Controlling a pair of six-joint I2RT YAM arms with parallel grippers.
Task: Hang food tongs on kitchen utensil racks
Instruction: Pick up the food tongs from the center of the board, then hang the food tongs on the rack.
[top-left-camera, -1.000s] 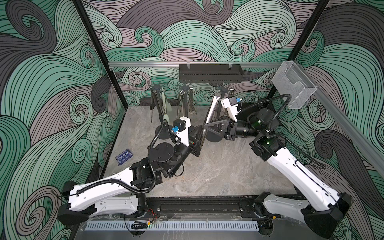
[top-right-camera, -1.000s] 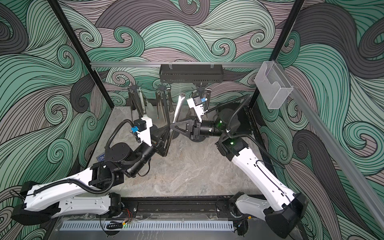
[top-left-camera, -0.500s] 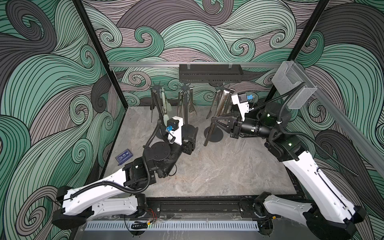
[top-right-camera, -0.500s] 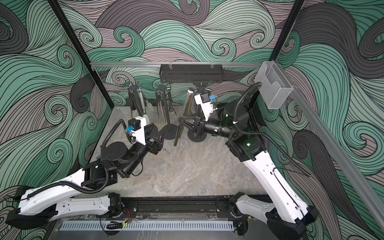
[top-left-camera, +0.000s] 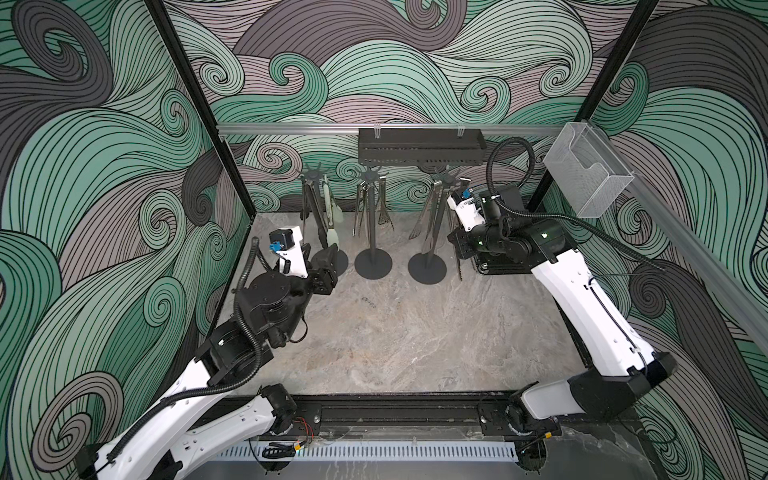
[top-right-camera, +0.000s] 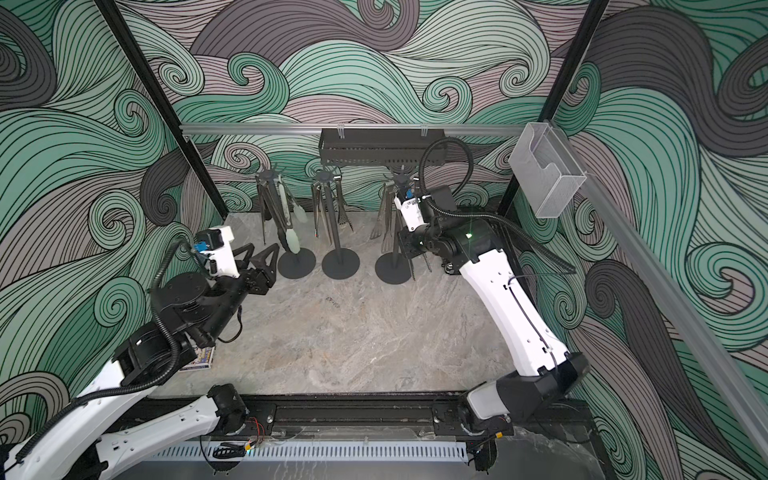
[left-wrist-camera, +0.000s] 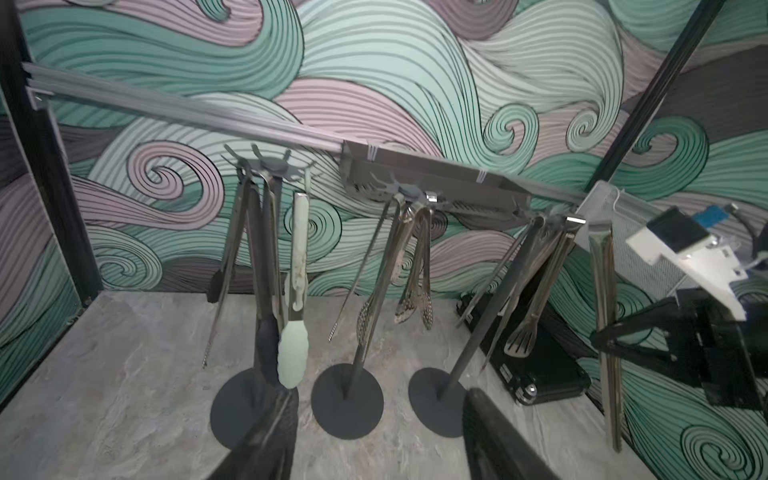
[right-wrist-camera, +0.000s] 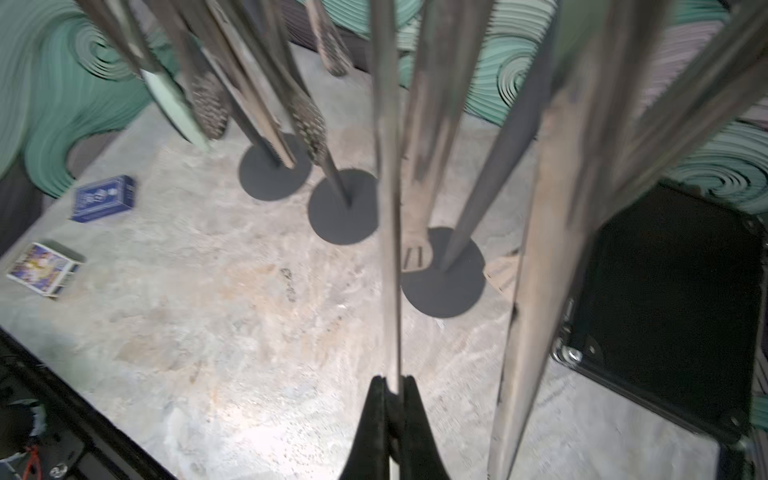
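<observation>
Moments earlier, one pair of steel tongs had been gripped by both hands in front of the racks. Since then it was let go by the left hand, whose jaws were spread wide and empty. That hand was drawn back beside the left rack, still high above the table.

The tongs were carried across by the right hand, which was closed tight on them, as was shown in the right wrist view. They were held upright, handle end up, just beside the star of hooks on the right rack, with the serrated tips hanging below the hand. Whether the top end was already caught on a hook could not be told. In the left wrist view it appeared level with the hooks and slightly apart from them.

The handover was thus judged complete, and the hanging itself was judged to be the step in hand. The remaining tongs, the pale-green-tipped pair among them, were seen hung on the three racks, the middle rack included. None was seen lying on the table, so the held pair was taken to be the last.
</observation>
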